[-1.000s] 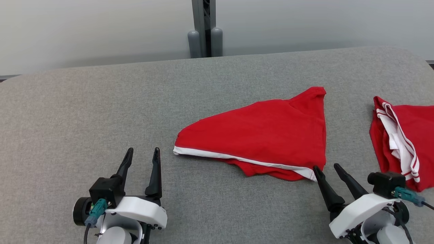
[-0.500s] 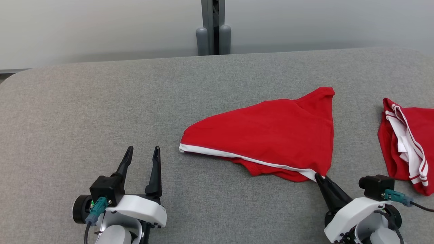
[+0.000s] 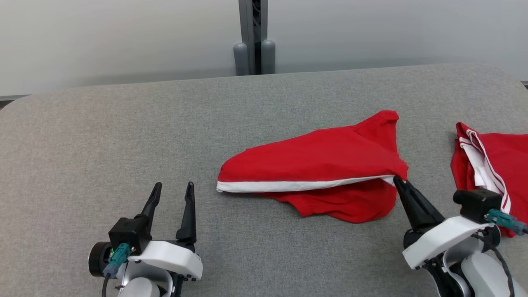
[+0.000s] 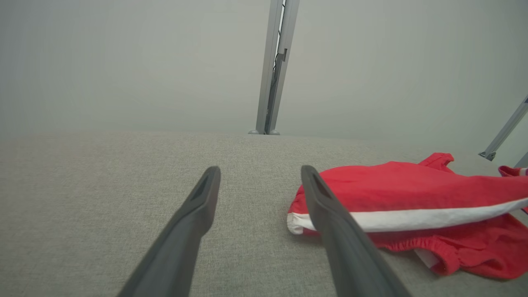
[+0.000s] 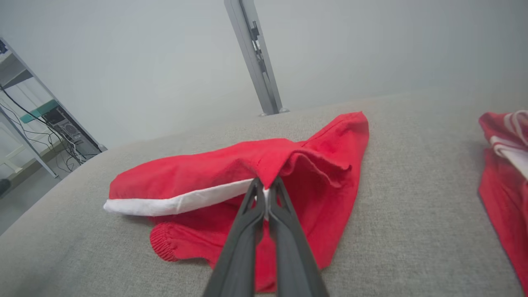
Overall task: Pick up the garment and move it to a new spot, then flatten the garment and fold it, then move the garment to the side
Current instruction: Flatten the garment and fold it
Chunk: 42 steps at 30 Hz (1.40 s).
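Since 1 s ago the R gripper (image 3: 397,178) has gone from spread to pinched on the white-edged near corner of the garment (image 3: 321,159) & lifted that corner off the grey surface (image 3: 123,132).

L to R now:
- **L gripper** (image 3: 174,185): low at near left, fingers spread wide, nothing btwn them, well apart from the cloth.
- **Garment**: right of centre, left end lying on the surface. Its white band (image 3: 288,185) runs taut to the R fingertips, w/ a red lower layer (image 3: 350,204) showing under it.
- **R gripper**: fingers pressed together on the fabric.
- **Far right**: a 2nd red garment (image 3: 501,150) w/ white stripes, apart from the first.
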Tool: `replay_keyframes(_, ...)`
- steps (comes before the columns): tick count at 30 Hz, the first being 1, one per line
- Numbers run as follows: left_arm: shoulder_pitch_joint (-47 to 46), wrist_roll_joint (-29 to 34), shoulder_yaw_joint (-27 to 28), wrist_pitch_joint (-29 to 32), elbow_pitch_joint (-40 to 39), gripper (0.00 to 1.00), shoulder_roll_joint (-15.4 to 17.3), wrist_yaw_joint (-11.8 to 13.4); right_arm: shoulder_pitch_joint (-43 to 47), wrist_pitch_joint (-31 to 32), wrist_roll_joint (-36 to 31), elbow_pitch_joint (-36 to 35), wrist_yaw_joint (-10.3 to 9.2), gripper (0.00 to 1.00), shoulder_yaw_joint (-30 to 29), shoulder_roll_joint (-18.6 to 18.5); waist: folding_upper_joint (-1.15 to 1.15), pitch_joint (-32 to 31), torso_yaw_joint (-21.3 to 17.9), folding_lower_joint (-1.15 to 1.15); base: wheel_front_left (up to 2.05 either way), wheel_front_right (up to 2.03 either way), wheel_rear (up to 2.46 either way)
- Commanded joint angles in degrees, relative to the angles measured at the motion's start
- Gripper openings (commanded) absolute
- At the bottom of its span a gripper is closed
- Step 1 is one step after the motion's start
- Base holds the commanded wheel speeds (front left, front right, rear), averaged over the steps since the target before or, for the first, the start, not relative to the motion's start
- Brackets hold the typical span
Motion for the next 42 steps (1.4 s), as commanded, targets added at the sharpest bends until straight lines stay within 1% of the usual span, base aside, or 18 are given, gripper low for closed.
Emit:
replay_keyframes(1, -0.1, -0.3, 0.1, 0.0, -0.1, 1.0, 0.2, 0.2, -0.3, -0.5, -0.6, -0.5, 0.12, 0.0, -0.4, -0.4, 0.0, -0.1, -0.1, 0.0, 0.0, 0.0, 0.0)
replay_keyframes(6, -0.9, -0.1, -1.5, 0.0, 1.0, 1.0, 0.2, -0.5, -0.5, 0.9, -1.0, -4.3, 0.12, 0.0, -2.6, -0.4, 0.0, 0.1, -0.5, 0.0, 0.0, 0.0, 0.0)
replay_keyframes(7, -1.9, 1.7, -3.1, 0.0, 2.5, 1.0, 0.2, -1.4, -0.5, 1.6, -1.3, -5.3, 0.12, 0.0, -3.0, -0.2, 0.0, 0.4, -0.7, 0.0, 0.0, 0.0, 0.0)
replay_keyframes(10, -4.0, 6.5, -6.5, 0.0, 6.4, 1.0, 1.4, -2.5, -0.8, 2.6, -1.8, -6.4, 0.12, 0.0, -3.7, 0.0, 0.0, 1.0, -0.9, 0.0, 0.0, 0.0, 0.0)
replay_keyframes(16, -10.1, 14.6, -11.6, 0.0, 14.4, 1.0, 3.6, -1.7, -1.4, 4.1, -2.5, -7.9, 0.12, 0.0, -3.9, 0.8, 0.0, 2.1, -1.6, 0.0, 0.0, 0.0, 0.0)
replay_keyframes(19, -12.7, 17.1, -13.4, 0.0, 17.2, 1.0, 4.0, -1.2, -1.7, 4.7, -2.6, -8.1, 0.12, 0.0, -3.9, 1.0, 0.0, 2.5, -1.9, 0.0, 0.0, 0.0, 0.0)
replay_keyframes(24, -15.9, 18.6, -15.5, 0.0, 20.6, 1.0, 3.5, -1.2, -1.8, 5.2, -2.8, -8.5, 0.12, 0.0, -4.2, 1.1, 0.0, 3.5, -2.4, 0.0, 0.0, 0.0, 0.0)
replay_keyframes(27, -17.8, 20.1, -17.0, 0.0, 23.2, 1.0, 3.1, -0.4, -1.9, 5.4, -3.0, -8.8, 0.12, 0.0, -4.2, 1.2, 0.0, 4.0, -2.7, 0.0, 0.0, 0.0, 0.0)
replay_keyframes(32, -19.4, 19.7, -17.3, 0.0, 25.3, 1.0, 2.6, 1.3, -2.0, 5.6, -3.0, -9.0, 0.12, 0.0, -4.1, 1.2, 0.0, 4.6, -3.2, 0.0, 0.0, 0.0, 0.0)
replay_keyframes(38, -20.5, 19.2, -17.9, 0.0, 26.2, 1.0, 2.0, 1.7, -1.9, 5.7, -3.2, -8.9, 0.12, 0.0, -4.3, 1.2, 0.0, 4.8, -3.3, 0.0, 0.0, 0.0, 0.0)
replay_keyframes(39, -20.4, 19.2, -18.1, 0.0, 26.3, 0.89, 2.0, 1.8, -1.9, 5.8, -3.2, -8.8, 0.12, 0.0, -4.3, 1.2, 0.0, 4.8, -3.3, 0.0, 0.0, 0.0, 0.0)
replay_keyframes(41, -20.6, 18.9, -18.3, 0.0, 26.6, 0.53, 2.0, 1.7, -1.9, 5.9, -3.3, -8.7, 0.12, 0.0, -4.3, 1.3, 0.0, 4.7, -3.2, 0.0, 0.0, 0.0, 0.0)
replay_keyframes(42, -20.7, 18.7, -18.4, 0.0, 26.9, 0.28, 2.0, 1.5, -1.9, 6.0, -3.3, -8.7, 0.12, 0.0, -4.3, 1.4, 0.0, 4.7, -3.2, 0.0, 0.0, 0.0, 0.0)
